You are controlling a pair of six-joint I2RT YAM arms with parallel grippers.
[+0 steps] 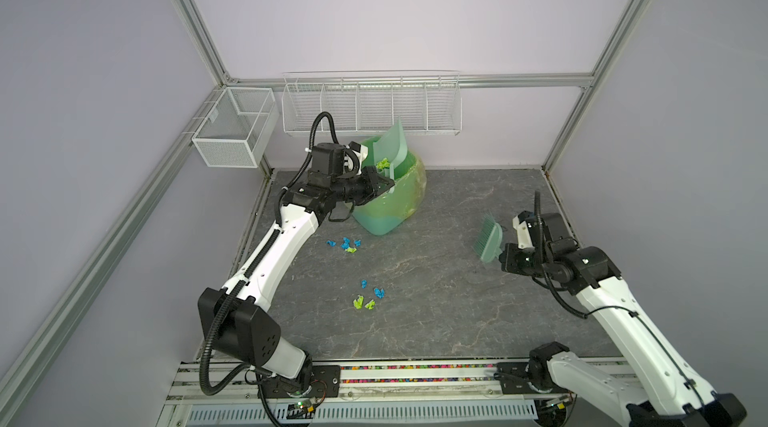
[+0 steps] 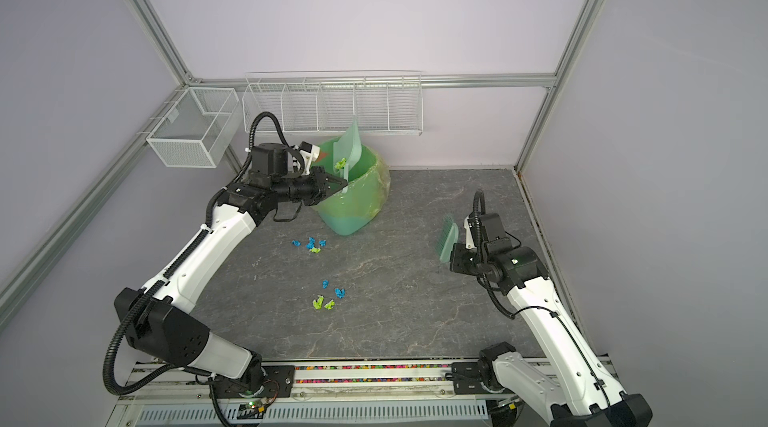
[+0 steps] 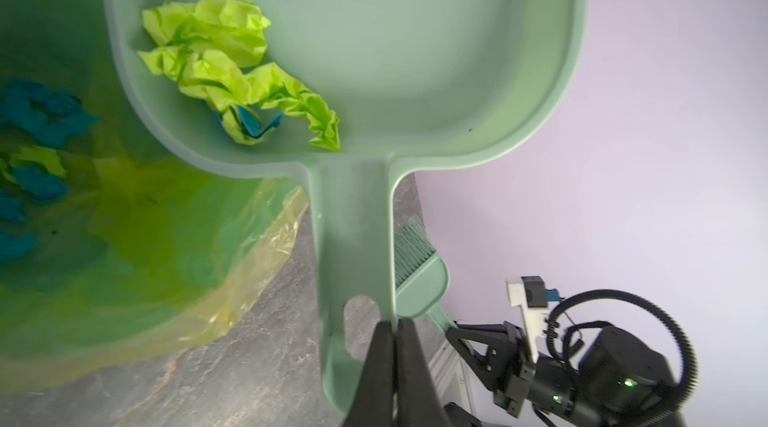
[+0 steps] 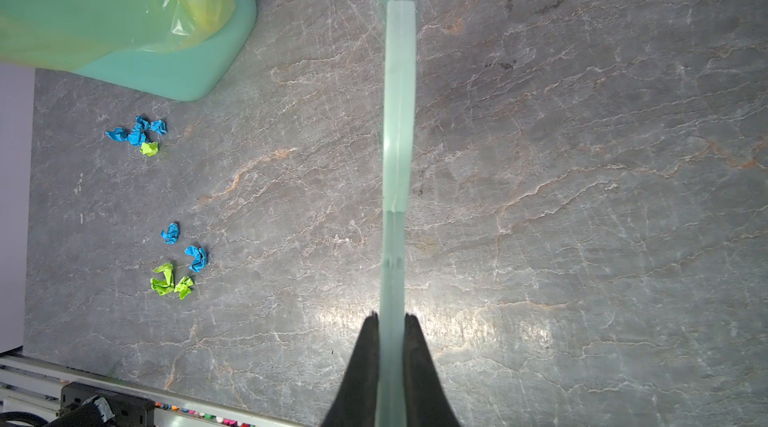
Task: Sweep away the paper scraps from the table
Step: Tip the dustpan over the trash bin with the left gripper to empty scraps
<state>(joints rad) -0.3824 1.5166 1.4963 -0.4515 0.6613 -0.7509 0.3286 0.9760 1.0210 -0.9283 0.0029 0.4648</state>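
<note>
- The left pincer [image 3: 392, 323] is clamped tight on the handle of the green dustpan [image 3: 415, 51].
- The dustpan stands almost straight up over the green bin [image 1: 386, 204], handle down and wide mouth up.
- Some lime-green paper scraps [image 3: 232, 72] sit at the handle end of the pan.
- More paper scraps lie on the tabletop [image 1: 457, 300]: one bunch [image 1: 345, 244] near the bin, one [image 1: 368, 298] closer to the front.
- The right pincer [image 4: 390, 317] squeezes the brush [image 4: 399, 113], whose bristles point away from it.
</note>
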